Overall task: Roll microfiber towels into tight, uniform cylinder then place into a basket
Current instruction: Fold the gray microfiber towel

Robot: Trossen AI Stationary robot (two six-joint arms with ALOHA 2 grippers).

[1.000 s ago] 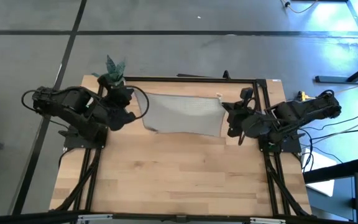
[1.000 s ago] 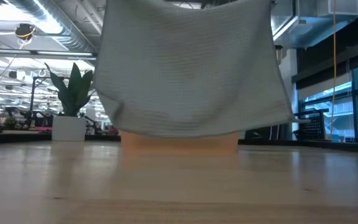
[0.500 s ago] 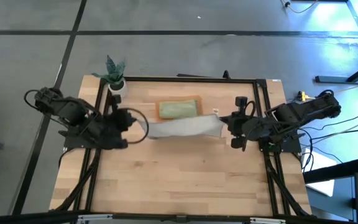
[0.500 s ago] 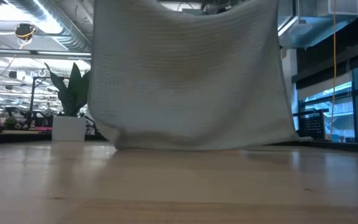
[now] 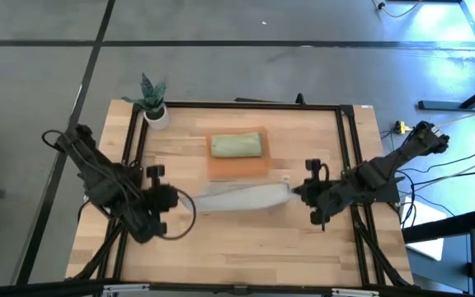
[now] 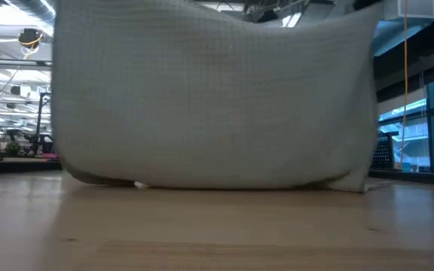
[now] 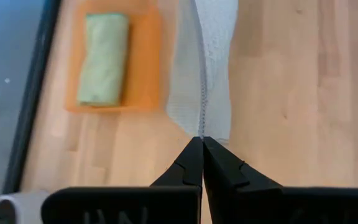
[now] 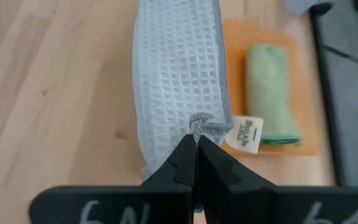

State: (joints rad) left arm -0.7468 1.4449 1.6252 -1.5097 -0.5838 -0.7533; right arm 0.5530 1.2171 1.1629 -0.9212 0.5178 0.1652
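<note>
The wooden table (image 5: 246, 239) carries everything, with both arms reaching in from its two sides. Between them hangs a grey waffle-weave towel (image 5: 242, 196), stretched from one gripper to the other, its lower edge touching the tabletop in the low view, where it fills most of the width. The left gripper (image 5: 174, 200) is pinched shut on the towel's left end; in its wrist view the two dark fingers (image 7: 191, 165) meet on the cloth's edge. The right gripper (image 5: 298, 191) is clamped on the opposite end, its fingers (image 8: 185, 158) closed on a corner just beside a small white label (image 8: 245, 134). Beyond the towel, on the far side from both grippers, lies the orange basket (image 5: 237, 167), flat on the table. Inside it rests a rolled green towel (image 5: 237, 145), lying across the basket's far half. At the table's far left corner, well away from the left gripper, stands a small white plant pot (image 5: 156, 115)
</note>
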